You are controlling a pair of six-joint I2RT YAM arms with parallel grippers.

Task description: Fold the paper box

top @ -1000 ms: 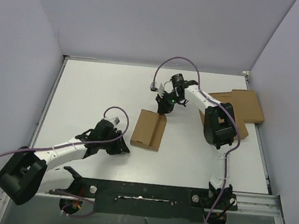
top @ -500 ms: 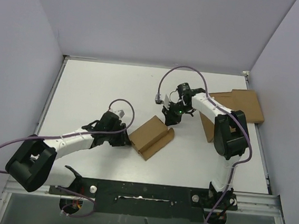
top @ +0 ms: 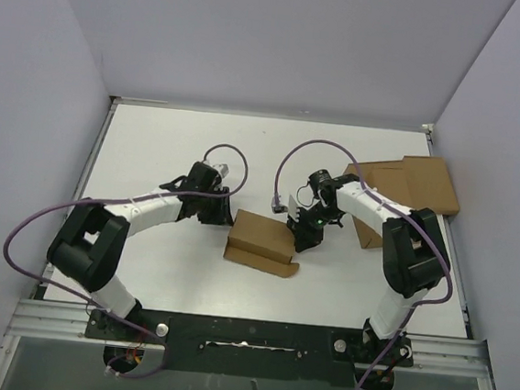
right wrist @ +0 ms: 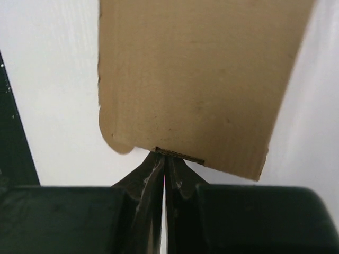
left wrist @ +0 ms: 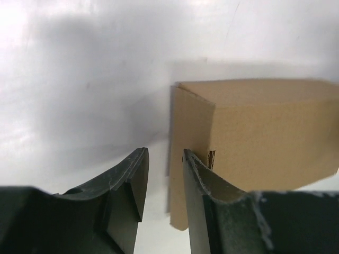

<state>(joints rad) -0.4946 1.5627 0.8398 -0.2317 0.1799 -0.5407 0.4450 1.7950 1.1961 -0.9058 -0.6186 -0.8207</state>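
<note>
One white desk (top: 154,148), and near its middle sits the paper box (top: 258,239), half-formed: a flat top panel with a strip lying flat along its near side. At the far right, a flat cardboard slab (top: 422,183) lies out of play. The right hand (right wrist: 164,165) is pinched tight on the thin edge at the box's end, anchoring it. The left hand (left wrist: 165,177) hovers at the opposite end, fingers a narrow slot apart with nothing between them. The upright end flap (left wrist: 190,137) stands just beyond one fingertip. My read: the anchor mustn't twist while the left slips that slot over the flap, low by the crease, and presses it square. Grab high and the card likely buckles.
</note>
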